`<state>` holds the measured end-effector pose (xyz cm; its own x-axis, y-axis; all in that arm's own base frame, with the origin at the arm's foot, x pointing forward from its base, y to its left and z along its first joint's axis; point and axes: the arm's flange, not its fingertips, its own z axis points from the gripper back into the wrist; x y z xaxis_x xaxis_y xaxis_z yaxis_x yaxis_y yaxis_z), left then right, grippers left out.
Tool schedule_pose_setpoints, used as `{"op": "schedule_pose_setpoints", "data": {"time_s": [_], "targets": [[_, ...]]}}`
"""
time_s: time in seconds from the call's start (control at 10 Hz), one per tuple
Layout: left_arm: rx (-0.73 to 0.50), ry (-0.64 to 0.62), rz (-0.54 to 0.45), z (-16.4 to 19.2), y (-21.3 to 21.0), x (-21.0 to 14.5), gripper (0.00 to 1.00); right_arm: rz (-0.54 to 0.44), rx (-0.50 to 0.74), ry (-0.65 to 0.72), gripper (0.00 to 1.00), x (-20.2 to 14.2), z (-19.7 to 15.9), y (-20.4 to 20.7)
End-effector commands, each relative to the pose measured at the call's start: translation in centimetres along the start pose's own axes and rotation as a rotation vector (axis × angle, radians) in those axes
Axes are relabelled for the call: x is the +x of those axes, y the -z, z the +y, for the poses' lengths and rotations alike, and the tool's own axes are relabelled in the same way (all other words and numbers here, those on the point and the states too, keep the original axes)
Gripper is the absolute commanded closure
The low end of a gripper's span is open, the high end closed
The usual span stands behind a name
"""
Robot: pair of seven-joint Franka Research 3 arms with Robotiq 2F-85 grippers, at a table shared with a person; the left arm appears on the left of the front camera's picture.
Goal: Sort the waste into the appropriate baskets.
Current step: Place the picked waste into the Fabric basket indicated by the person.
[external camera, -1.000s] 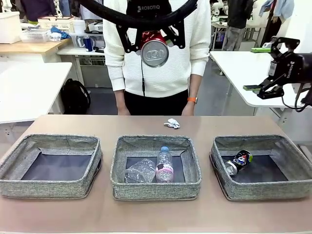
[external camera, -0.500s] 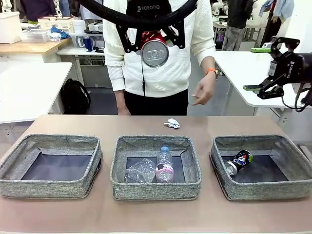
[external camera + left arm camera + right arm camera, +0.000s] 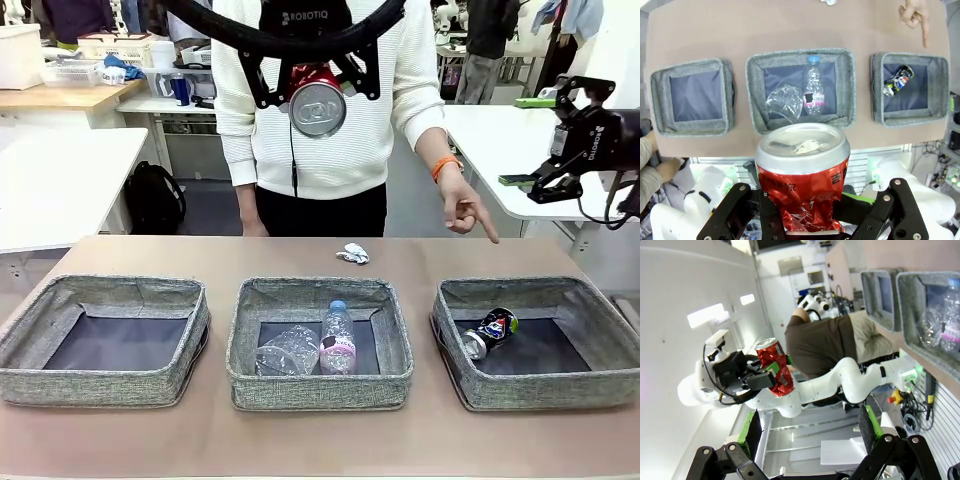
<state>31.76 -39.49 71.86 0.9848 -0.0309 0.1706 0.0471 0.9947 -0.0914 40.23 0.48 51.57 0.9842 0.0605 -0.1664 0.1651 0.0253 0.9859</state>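
Counter [image 3: 420, 445] carries left basket [image 3: 100, 388], middle basket [image 3: 320, 392] and right basket [image 3: 545, 396] in a row, all grey woven with dark bottoms. Left hand [image 3: 316, 88] is high above the counter in front of the person's chest, fingers pressed onto a red can [image 3: 318, 108], pinching its crushed body; the silver top faces the front camera. In the left wrist view the can looks down over the near counter edge by the middle basket. Right hand [image 3: 525, 140] is off to the right, raised beside the counter, fingers spread wide with nothing between them. Middle basket holds a crumpled label-less bottle [image 3: 288, 352] and a pink-label bottle [image 3: 337, 340], lying side by side and touching, blue cap toward the person. Black can [image 3: 490, 331] lies dented in the right basket, toward its left wall. Paper wad [image 3: 352, 253] is on the bare counter behind the middle basket, near the far edge. Person's hand [image 3: 462, 208], orange wristband [image 3: 443, 165] on the wrist, points a finger down above the far edge behind the right basket.
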Motion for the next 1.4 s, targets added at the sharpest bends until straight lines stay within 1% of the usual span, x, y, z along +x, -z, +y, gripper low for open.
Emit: {"op": "schedule_pose_setpoints", "data": {"time_s": [0.0,0.7,0.8,0.9,1.0,1.1,1.2,1.3], "targets": [[0.002,0.004,0.002,0.4,-0.3,-0.1,0.91,0.001,-0.012,0.015,0.0,-0.1,0.3,-0.1],[0.0,0.0,0.0,0.0,0.0,0.0,0.91,0.0,0.0,0.0,0.0,0.0,0.0,0.0],[-0.048,0.093,-0.052,-1.3,-0.2,-0.5,0.91,-0.073,-0.058,-0.073,0.0,-1.6,0.9,-1.2],[-0.059,0.093,-0.116,-2.6,1.0,-0.9,0.91,-0.162,-0.089,-0.135,0.0,-3.0,1.5,-3.8],[-0.122,0.166,-0.137,-4.3,2.9,-1.3,0.91,-0.354,-0.143,-0.178,0.0,-4.3,1.6,-7.5],[-0.192,0.221,-0.168,-6.4,5.0,-1.7,0.91,-0.481,-0.138,-0.195,0.0,-6.3,1.6,-11.8],[-0.252,0.262,-0.192,-8.6,6.7,-2.0,0.91,-0.594,-0.169,-0.187,0.0,-8.0,1.3,-15.2],[-0.24,0.28,-0.244,-10.8,8.4,-2.1,0.91,-0.633,-0.233,-0.184,0.0,-9.9,0.8,-17.6]]}}
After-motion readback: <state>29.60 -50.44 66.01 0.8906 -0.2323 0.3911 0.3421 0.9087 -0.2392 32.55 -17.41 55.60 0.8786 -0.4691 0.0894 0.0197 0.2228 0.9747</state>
